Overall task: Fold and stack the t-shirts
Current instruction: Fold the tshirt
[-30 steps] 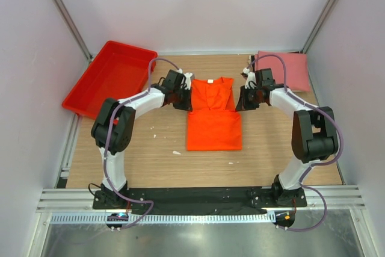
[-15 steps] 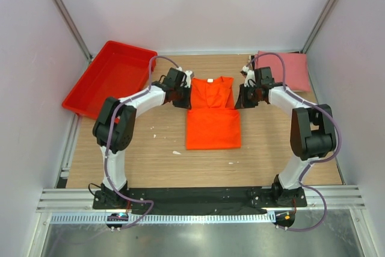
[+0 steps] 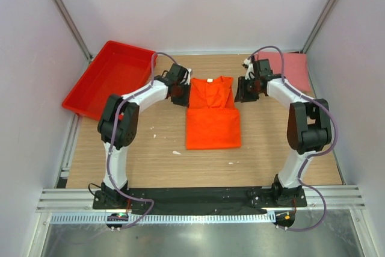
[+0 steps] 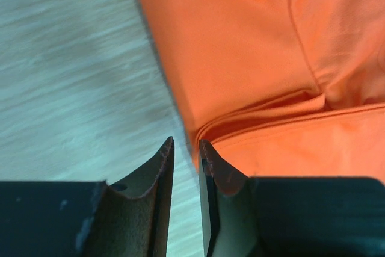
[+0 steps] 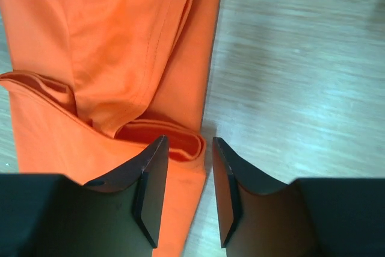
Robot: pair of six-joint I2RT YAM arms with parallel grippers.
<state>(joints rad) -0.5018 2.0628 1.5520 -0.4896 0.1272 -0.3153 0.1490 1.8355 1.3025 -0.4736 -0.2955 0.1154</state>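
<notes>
The orange t-shirt [image 3: 212, 126] lies flat mid-table, its lower half folded up over the body and its white neck label [image 3: 210, 80] toward the back. My left gripper [image 3: 182, 91] sits low at the shirt's left edge. In the left wrist view its jaws [image 4: 185, 145] stand a narrow gap apart, with the orange cloth [image 4: 252, 46] edge just at that gap and not pinched. My right gripper [image 3: 242, 91] is at the right edge. Its jaws [image 5: 187, 142] are open astride the rolled fold of the orange shirt [image 5: 108, 40]. The pink t-shirt [image 3: 293, 67] lies folded at the back right.
A red plastic tray [image 3: 111, 76] stands at the back left, partly over the table's edge. Bare wooden tabletop [image 3: 150, 142] surrounds the orange shirt. White walls and metal posts close in the sides and back.
Both grippers have shifted a little toward the back along the orange shirt's sides. The shirt itself lies as before.
</notes>
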